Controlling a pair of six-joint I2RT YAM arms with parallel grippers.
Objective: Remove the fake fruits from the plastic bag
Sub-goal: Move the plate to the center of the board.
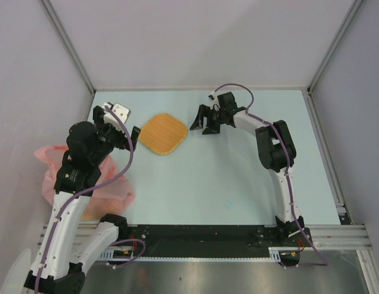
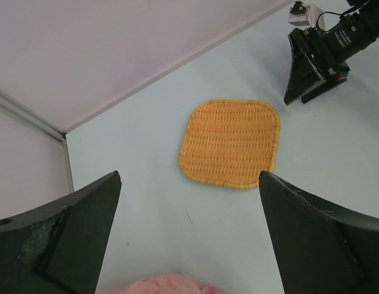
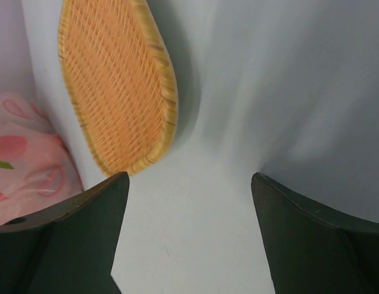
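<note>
The pink crinkly plastic bag (image 1: 57, 174) lies slumped at the table's left edge, partly under my left arm. Its top edge shows at the bottom of the left wrist view (image 2: 168, 285), and its printed side shows at the left of the right wrist view (image 3: 24, 165). The fake fruits are hidden; none shows outside the bag. My left gripper (image 1: 129, 136) (image 2: 189, 174) hangs open just past the bag, pointing at the mat, with nothing between its fingers. My right gripper (image 1: 203, 124) (image 3: 189, 176) is open and empty, low over the table to the right of the mat.
A square woven orange mat (image 1: 163, 133) (image 2: 231, 144) (image 3: 116, 86) lies on the light-blue table (image 1: 238, 177) between the two grippers. Grey walls close the table at the back and sides. The right gripper's black fingers (image 2: 303, 73) show beyond the mat in the left wrist view.
</note>
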